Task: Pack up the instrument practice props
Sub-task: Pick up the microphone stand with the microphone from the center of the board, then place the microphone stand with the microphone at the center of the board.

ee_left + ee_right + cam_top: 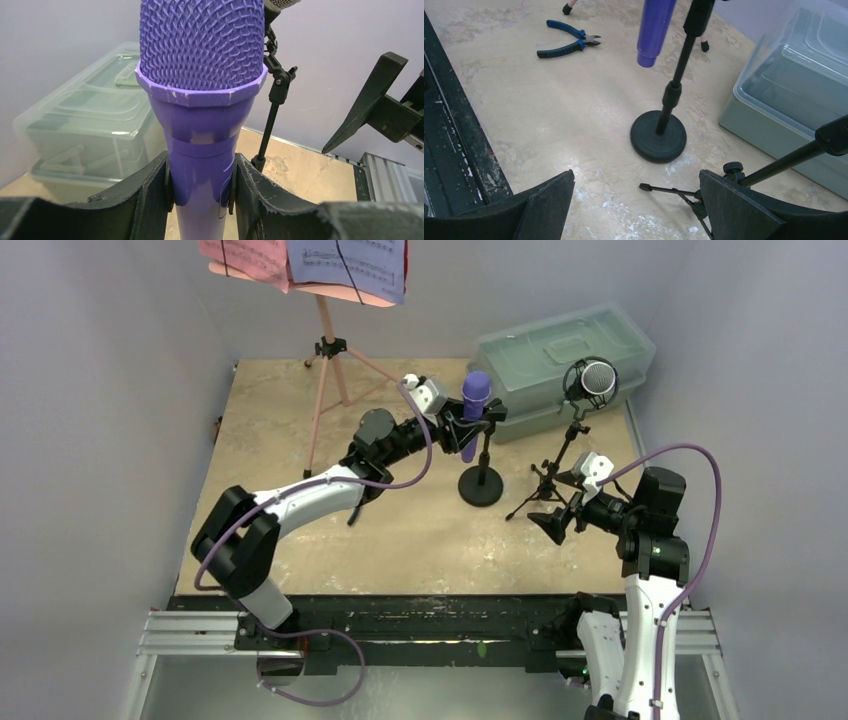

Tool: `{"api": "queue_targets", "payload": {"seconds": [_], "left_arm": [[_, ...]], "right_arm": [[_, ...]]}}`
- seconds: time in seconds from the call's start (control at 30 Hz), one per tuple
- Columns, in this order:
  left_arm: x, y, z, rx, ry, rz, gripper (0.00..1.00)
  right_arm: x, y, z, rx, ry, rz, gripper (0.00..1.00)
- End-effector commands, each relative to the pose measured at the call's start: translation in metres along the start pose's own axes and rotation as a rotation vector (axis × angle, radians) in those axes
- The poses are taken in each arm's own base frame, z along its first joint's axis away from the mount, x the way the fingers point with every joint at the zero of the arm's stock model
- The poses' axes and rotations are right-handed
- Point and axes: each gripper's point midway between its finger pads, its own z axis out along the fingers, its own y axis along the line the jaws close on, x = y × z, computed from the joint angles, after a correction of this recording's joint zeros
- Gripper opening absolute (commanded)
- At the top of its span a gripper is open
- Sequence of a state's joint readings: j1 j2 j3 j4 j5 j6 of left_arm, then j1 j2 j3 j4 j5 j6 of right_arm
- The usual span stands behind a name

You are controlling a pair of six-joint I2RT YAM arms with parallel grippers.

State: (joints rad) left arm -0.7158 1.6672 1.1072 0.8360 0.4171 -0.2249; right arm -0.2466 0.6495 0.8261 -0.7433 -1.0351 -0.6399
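My left gripper (470,418) is shut on the purple mic (476,400), with its fingers (150,195) clamped on the handle just below the mesh head (201,45). The mic stands upright at the top of the round-base black support (481,485), and its tail end hangs beside the pole (655,25). The black silver-headed mic (592,380) sits on a tripod support (548,480). My right gripper (556,520) is open and empty, held well above the table beside the tripod. The pink music rack (325,360) stands at the back left holding lavender (345,265) and red (245,255) sheets.
The translucent greenish lidded box (560,355) stands at the back right, behind both supports. Blue-handled pliers (566,44) lie on the tabletop left of the round base (658,136). The black front rail (400,610) runs along the near edge.
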Motion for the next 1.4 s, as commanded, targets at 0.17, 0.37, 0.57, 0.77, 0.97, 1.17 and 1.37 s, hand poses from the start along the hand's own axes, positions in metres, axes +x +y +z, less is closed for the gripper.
{"api": "queue_targets", "payload": {"seconds": [0.17,0.37,0.57,0.77,0.97,1.17,1.37], "left_arm": [[-0.106,-0.009,-0.053,-0.257,-0.198,0.062,0.0],[-0.103,-0.006,-0.088,-0.395,-0.191,0.058,0.0],[-0.093,-0.006,-0.126,-0.511,-0.25,0.039,0.0],[-0.076,-0.029,-0.135,-0.549,-0.223,0.076,0.0],[-0.067,-0.056,-0.136,-0.548,-0.209,0.175,0.0],[-0.048,-0.073,-0.134,-0.506,-0.181,0.193,0.0],[-0.031,-0.075,-0.139,-0.487,-0.13,0.149,0.17]], "right_arm": [[-0.001,-0.003,0.002,-0.001,-0.005,-0.012,0.99],[0.001,-0.005,0.004,-0.001,-0.001,-0.002,0.99],[0.004,-0.008,0.006,-0.004,0.005,0.012,0.99],[0.006,-0.009,0.007,-0.006,0.01,0.023,0.99],[0.007,-0.01,0.008,-0.006,0.01,0.023,0.99],[0.007,-0.009,0.008,-0.012,0.012,0.028,0.99],[0.007,-0.008,0.008,-0.02,0.012,0.025,0.99]]}}
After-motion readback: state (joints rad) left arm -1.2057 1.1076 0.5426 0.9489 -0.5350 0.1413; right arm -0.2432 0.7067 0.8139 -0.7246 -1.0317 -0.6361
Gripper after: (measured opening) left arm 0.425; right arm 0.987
